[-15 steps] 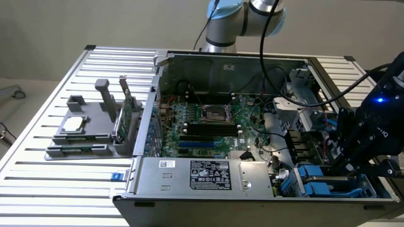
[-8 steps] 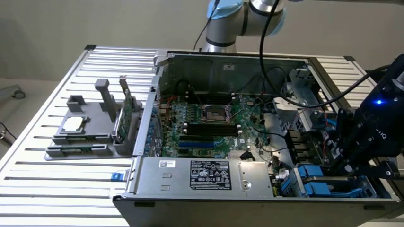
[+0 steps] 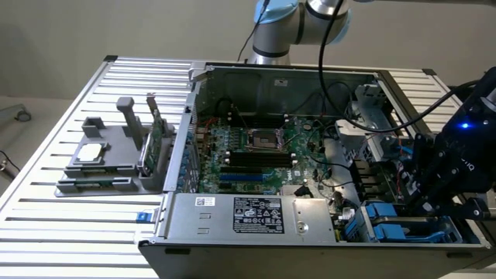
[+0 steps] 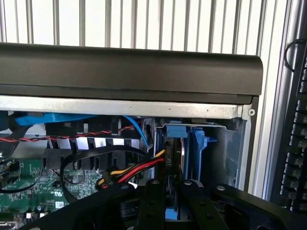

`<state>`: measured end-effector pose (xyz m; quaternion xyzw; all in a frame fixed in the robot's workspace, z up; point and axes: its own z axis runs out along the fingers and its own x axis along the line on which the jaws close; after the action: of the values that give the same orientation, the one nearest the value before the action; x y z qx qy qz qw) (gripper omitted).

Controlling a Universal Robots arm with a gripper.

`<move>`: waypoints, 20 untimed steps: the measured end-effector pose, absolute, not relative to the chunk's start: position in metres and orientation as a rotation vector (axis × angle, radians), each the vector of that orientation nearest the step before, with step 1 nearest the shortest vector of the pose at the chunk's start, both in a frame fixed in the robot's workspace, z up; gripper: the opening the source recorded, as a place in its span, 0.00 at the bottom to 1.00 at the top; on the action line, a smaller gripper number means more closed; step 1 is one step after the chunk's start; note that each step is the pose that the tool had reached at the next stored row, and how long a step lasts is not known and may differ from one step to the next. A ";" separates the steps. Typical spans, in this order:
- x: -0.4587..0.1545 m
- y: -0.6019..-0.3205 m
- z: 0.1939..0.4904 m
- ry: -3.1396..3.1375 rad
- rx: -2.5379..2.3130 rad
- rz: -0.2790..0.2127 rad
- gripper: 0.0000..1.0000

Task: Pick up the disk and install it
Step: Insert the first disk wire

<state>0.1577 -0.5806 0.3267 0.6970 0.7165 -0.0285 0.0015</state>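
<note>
Black end effector [image 4: 169,201] fingers [image 4: 151,203] fill the near edge of the wrist view, set narrow and close together, with a slim upright edge of the disk [image 4: 174,158] rising between them. A small blue piece shows low in the gap between the fingers. The grip looks closed on the disk, though the contact itself is partly hidden by the fingers. Just beside the disk stand blue plastic carrier rails [image 4: 197,148] inside a grey metal drive bay [image 4: 225,153] at the corner of the computer case. A bundle of red, yellow and black wires [image 4: 136,170] runs up to the fingers from the side, above a green motherboard [image 4: 29,184]. Beyond the bay, a dark case edge [image 4: 129,72] crosses the view, with the slatted metal table [image 4: 144,21] behind it.

From the exterior view, the open computer case [image 3: 256,87] lies on the table [image 3: 46,232] with its motherboard [image 3: 256,157] exposed. The robot's black wrist and end effector [image 3: 438,192] reach down into the case corner at the exterior view's right, above blue drive carriers [image 3: 387,224]. A grey power supply with a white label [image 3: 259,215] sits along the near side of the case. On the exterior view's left, a grey fixture [image 3: 108,157] holds a small square silver chip [image 3: 89,154] and an upright green circuit card [image 3: 159,139].
</note>
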 end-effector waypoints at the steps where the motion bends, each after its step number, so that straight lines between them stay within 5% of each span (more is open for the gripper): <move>1: 0.158 -0.581 0.327 2.250 2.189 -0.092 0.17; 6: 0.157 -0.581 0.326 2.253 2.198 -0.101 0.18; 9: 0.157 -0.581 0.327 2.252 2.201 -0.104 0.36; 12: 0.157 -0.581 0.330 2.251 2.205 -0.106 0.42; 13: 0.157 -0.581 0.331 2.251 2.206 -0.108 0.54; 20: 0.153 -0.582 0.341 2.253 2.216 -0.105 0.60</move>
<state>0.1528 -0.5817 0.3411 0.7008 0.7125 -0.0331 -0.0102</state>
